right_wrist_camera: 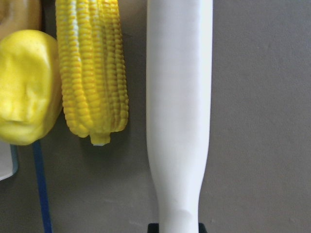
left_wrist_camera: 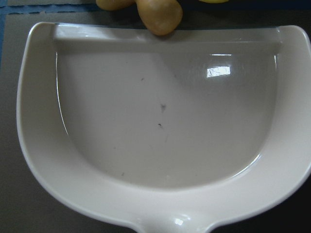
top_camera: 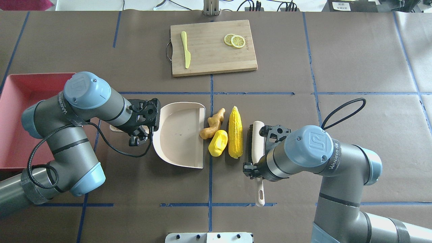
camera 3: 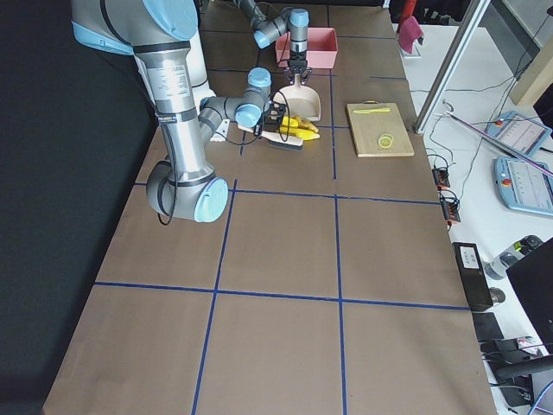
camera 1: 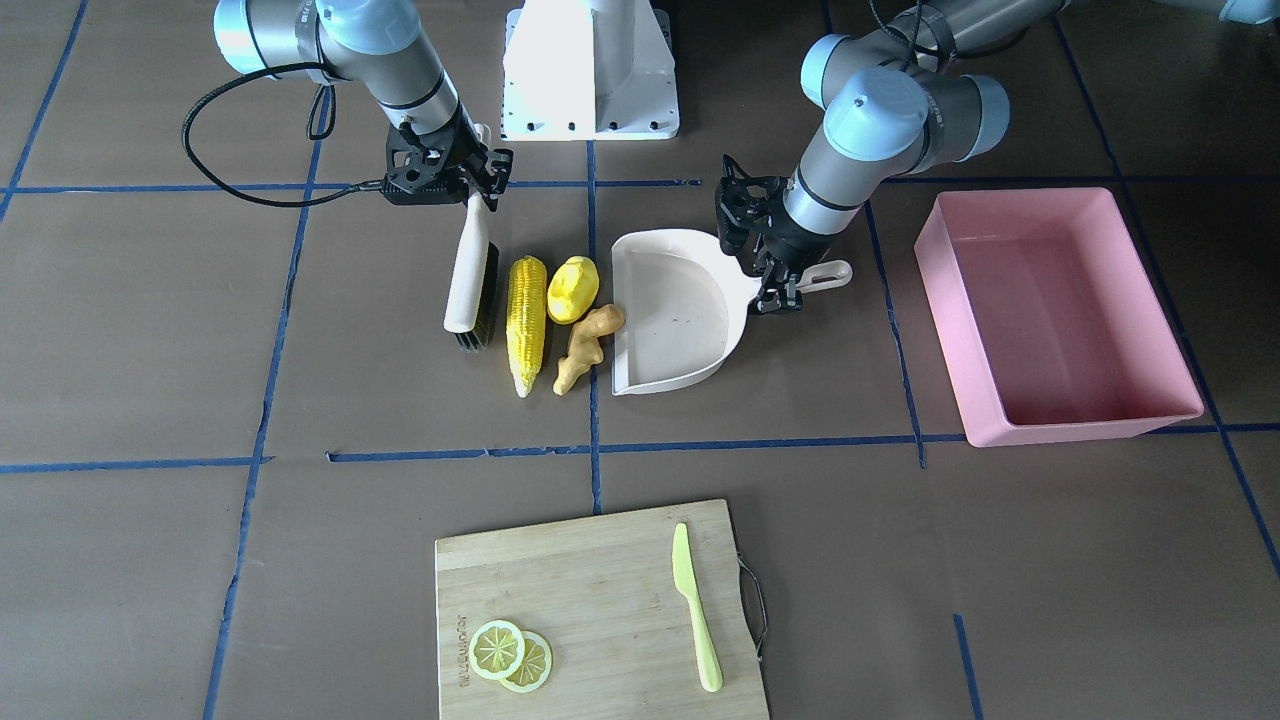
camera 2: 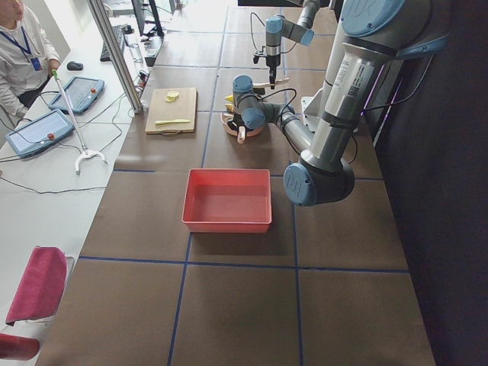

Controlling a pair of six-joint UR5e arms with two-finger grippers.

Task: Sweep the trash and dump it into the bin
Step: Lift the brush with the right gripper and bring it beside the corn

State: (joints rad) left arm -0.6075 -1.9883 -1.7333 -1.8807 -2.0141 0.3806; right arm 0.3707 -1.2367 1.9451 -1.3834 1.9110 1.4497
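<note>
On my feed the worktop (camera 1: 150, 330) is dull brown, gridded with blue tape lines (camera 1: 760, 443). The corn cob (camera 1: 526, 325) is bright yellow in rows of kernels and paler at its tip. The lemon-like fruit (camera 1: 572, 289) is plain yellow and the ginger root (camera 1: 585, 345) tan-orange. The bin (camera 1: 1060, 320) is pink, the dustpan (camera 1: 680, 320) cream, and the brush (camera 1: 466, 270) cream with dark bristles. I also see a pale wood board (camera 1: 580, 590), a lime-green knife (camera 1: 693, 600) and yellow-rimmed lemon slices (camera 1: 498, 650).
</note>
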